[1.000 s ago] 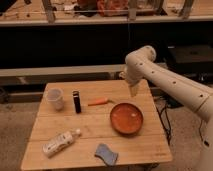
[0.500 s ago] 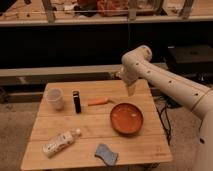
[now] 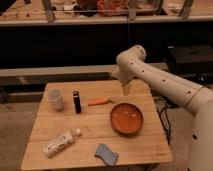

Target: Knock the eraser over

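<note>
The gripper (image 3: 125,89) hangs pointing down over the far right part of the table (image 3: 90,132), at the end of the white arm (image 3: 165,85) that reaches in from the right. Its state cannot be told. It touches nothing.

The eraser (image 3: 76,101) stands upright well to the left of the gripper and slightly nearer the camera, apart from it. Between the two lies the orange stick (image 3: 98,102), flat on the wood and pointing roughly from eraser towards gripper. Just beyond the eraser, further left, stands the cup (image 3: 55,98) – close to it, but not touching.

Right below the gripper, nearer the camera, sits the red bowl (image 3: 126,118). Far off to the lower left lies the bottle (image 3: 60,143) on its side, and the blue-grey cloth (image 3: 106,154) lies at the table's front edge – left of the bowl.
</note>
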`<state>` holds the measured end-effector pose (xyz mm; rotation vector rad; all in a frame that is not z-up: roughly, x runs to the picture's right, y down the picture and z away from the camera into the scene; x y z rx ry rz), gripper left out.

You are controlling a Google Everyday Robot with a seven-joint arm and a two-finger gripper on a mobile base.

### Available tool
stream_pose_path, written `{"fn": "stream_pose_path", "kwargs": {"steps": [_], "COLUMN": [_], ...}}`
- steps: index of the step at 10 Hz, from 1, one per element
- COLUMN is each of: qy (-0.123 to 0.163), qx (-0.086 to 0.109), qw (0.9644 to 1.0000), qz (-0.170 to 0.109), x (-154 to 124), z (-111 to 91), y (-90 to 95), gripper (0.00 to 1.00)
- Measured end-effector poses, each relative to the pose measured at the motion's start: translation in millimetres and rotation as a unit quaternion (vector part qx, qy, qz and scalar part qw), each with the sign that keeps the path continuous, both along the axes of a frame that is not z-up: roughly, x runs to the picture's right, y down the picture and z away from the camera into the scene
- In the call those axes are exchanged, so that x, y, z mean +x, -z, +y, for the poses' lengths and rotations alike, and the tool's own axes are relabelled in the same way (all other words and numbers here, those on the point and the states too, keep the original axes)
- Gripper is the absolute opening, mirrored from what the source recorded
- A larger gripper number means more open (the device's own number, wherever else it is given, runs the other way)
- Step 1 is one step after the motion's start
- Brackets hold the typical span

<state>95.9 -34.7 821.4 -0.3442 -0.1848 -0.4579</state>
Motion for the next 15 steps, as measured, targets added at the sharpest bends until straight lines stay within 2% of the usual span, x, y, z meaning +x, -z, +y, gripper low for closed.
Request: {"fn": "stream_pose_path", "kwargs": {"steps": [12, 15], "qy": [0.014, 0.015], "qx": [0.002, 0.004], "qw": [0.9999, 0.9999], "qz": [-0.007, -0.005], "x": [-45, -48], "z": [-2, -2], "y": [-21.6, -26.2], "gripper": [0.80, 0.80]}}
